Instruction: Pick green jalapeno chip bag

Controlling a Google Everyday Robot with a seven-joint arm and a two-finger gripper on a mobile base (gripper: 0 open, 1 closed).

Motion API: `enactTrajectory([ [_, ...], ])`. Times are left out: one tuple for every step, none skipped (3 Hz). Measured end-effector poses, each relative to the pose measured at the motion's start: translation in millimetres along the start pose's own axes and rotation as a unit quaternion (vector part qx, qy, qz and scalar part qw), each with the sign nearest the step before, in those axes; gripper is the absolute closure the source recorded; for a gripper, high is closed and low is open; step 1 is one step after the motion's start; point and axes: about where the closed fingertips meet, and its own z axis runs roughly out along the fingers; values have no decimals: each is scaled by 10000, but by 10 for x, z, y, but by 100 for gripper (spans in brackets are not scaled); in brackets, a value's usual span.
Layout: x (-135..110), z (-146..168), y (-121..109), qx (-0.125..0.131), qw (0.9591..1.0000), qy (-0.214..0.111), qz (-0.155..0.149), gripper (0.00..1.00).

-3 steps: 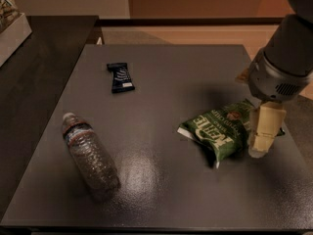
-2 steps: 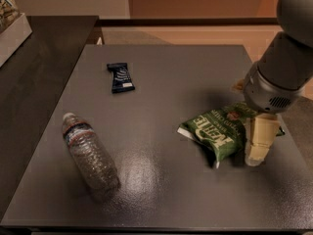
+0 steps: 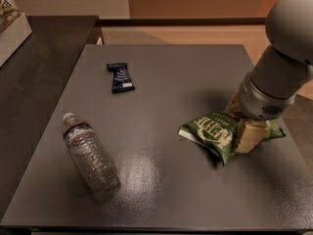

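The green jalapeno chip bag [image 3: 211, 132] lies crinkled on the grey table [image 3: 166, 82], at the right of its middle. It has white lettering and pale sealed edges. My gripper [image 3: 242, 127] is down on the bag's right half, coming in from the right under the grey arm [image 3: 274, 84]. It covers part of the bag, and the bag's right tip sticks out beyond it. The bag rests on the table.
A clear plastic water bottle [image 3: 89, 155] lies on its side at the front left. A small dark-blue wrapper [image 3: 121, 77] lies at the back left. A dark counter [image 3: 34, 72] adjoins the table's left side, with a white box [image 3: 12, 31] on it.
My gripper has moved down, from above the bag onto its right half. The bag, bottle and wrapper have stayed in place.
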Motion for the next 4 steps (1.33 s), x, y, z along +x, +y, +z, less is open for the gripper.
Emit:
enactTrajectory([
  [-8,-31,-43,15,10000,-9,6,64],
  [-99,-237,-123,136,9998,-83,-70,87],
  [-224,-534,-226,291,9993,-165,-169,100],
  [-340,-834,-321,429,9982,-290,-306,100],
])
